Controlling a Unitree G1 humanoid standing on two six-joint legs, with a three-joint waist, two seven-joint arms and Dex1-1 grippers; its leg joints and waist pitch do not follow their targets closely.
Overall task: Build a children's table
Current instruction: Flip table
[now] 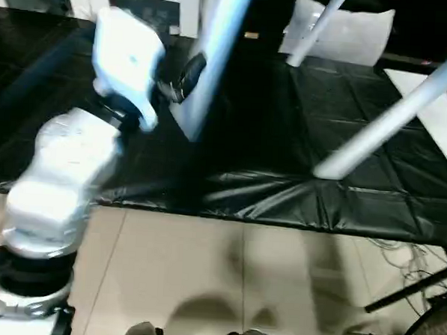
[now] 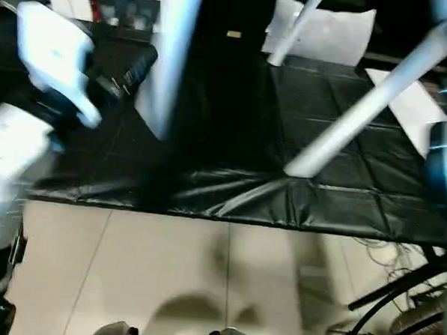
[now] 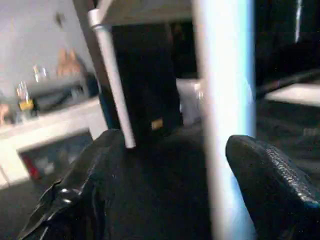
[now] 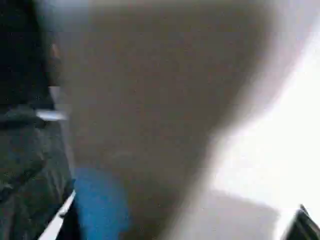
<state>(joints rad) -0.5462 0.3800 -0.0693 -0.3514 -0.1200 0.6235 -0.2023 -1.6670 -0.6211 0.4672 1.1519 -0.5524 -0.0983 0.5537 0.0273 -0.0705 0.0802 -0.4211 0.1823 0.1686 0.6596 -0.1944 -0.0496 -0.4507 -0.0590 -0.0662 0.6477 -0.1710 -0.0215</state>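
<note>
The children's table hangs tilted above the black sheet, its white legs pointing down. The nearest leg [image 1: 214, 54] stands between the fingers of my left gripper [image 1: 184, 79]. In the left wrist view this leg [image 3: 222, 125] lies against one black finger [image 3: 270, 190], with a wide gap to the other finger [image 3: 75, 200], so the gripper [image 3: 170, 200] is open around it. The tabletop's underside [image 3: 145, 10] and a far leg [image 3: 112, 80] show behind. Another leg [image 2: 361, 107] slants down on the right, near my right forearm [image 2: 443, 149].
A black sheet [image 1: 285, 141] covers the low work surface, its front edge crumpled above the tiled floor [image 1: 203, 271]. A white bag [image 1: 343, 31] and a white board [image 1: 436, 111] lie at the back right. Cables and a black stand [image 1: 412, 290] sit at the lower right.
</note>
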